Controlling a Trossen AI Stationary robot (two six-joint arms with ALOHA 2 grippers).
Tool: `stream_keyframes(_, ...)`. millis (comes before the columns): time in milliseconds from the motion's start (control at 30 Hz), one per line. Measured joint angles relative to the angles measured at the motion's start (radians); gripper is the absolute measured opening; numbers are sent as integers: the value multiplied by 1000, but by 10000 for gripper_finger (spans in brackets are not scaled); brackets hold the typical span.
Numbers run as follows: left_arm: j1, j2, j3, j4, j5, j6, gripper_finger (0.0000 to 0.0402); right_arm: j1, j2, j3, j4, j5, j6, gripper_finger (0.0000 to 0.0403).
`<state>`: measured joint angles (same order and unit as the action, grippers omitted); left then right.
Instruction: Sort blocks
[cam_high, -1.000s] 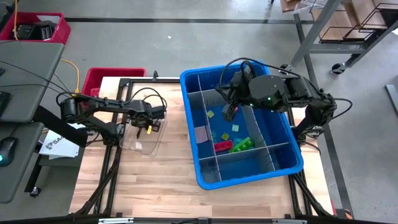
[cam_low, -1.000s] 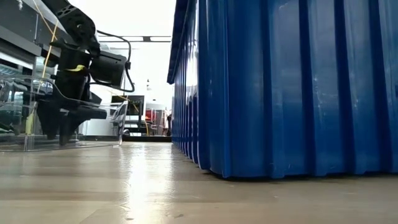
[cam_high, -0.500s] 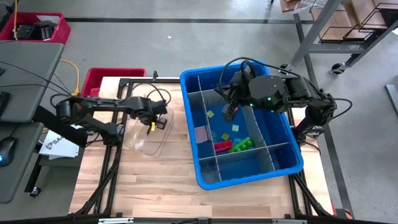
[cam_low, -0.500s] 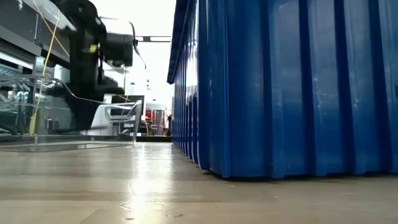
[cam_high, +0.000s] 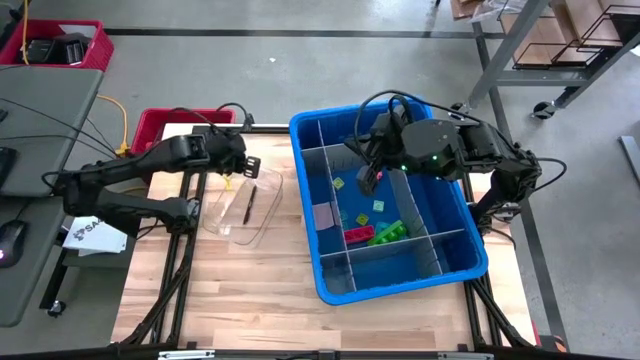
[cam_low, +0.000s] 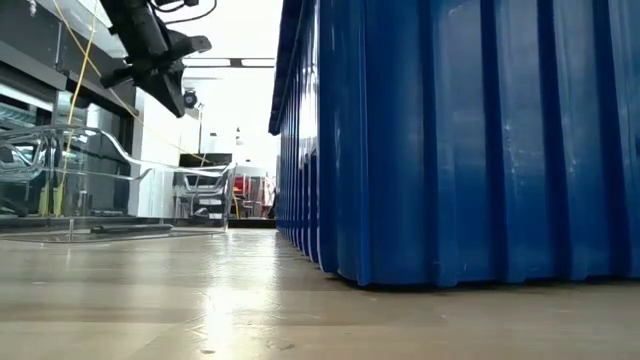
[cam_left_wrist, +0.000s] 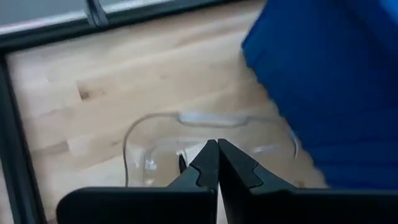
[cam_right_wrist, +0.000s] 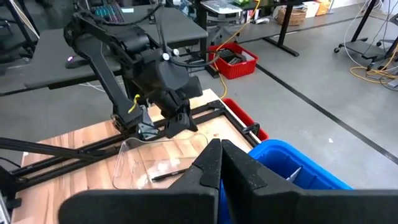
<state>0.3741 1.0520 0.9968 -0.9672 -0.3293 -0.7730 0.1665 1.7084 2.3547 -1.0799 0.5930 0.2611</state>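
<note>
Scanning from the table's left edge, you find the left gripper (cam_high: 232, 168) raised above the far rim of one clear plastic tray (cam_high: 240, 205), its fingers (cam_left_wrist: 208, 165) pressed together on nothing. The tray sits on the wooden table (cam_high: 250, 290) near its far-left corner, and one thin dark stick-like item (cam_high: 248, 206) lies inside it; you cannot tell what that item is. Beyond the table's far-left corner you see one red basket (cam_high: 160, 125) on the floor.

Moving right, you reach one blue bin (cam_high: 400, 275) that fills the table's right half, split by grey divider panels (cam_high: 413, 216) into compartments. The blocks (cam_high: 372, 232) all lie in the bin's large middle compartment. Count what the high view allows: two yellow-green blocks, one near the compartment's far-left part (cam_high: 339, 184) and one toward its centre (cam_high: 379, 206); two teal blocks (cam_high: 359, 217); one red block (cam_high: 358, 235) and one green block (cam_high: 388, 232) side by side against the near divider. One pale lavender square panel (cam_high: 323, 215) lies flat at the compartment's left side.

The right gripper (cam_high: 368, 180) hangs over the far part of that middle compartment, well above the blocks, with its fingers (cam_right_wrist: 214, 165) shut tight and nothing between them. Its arm crosses the bin's far-right portion and hides the compartments beneath it. In the low view the bin's ribbed wall blocks all sight of the contents.
</note>
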Motion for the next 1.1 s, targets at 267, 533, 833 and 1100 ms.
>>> stream_keyframes(267,-10,111,-134,21,82,-86,28,-1,0,0,0,0,11,0)
stream_keyframes(533,-97,236,-243,231,223,-167,128,5,0,0,-1,-3,26,0)
stream_keyframes(833,-121,379,-244,203,159,-232,217,4,0,0,-2,-11,29,0)
stream_keyframes(1100,-119,518,-236,243,187,-274,227,4,0,0,-4,-27,37,0)
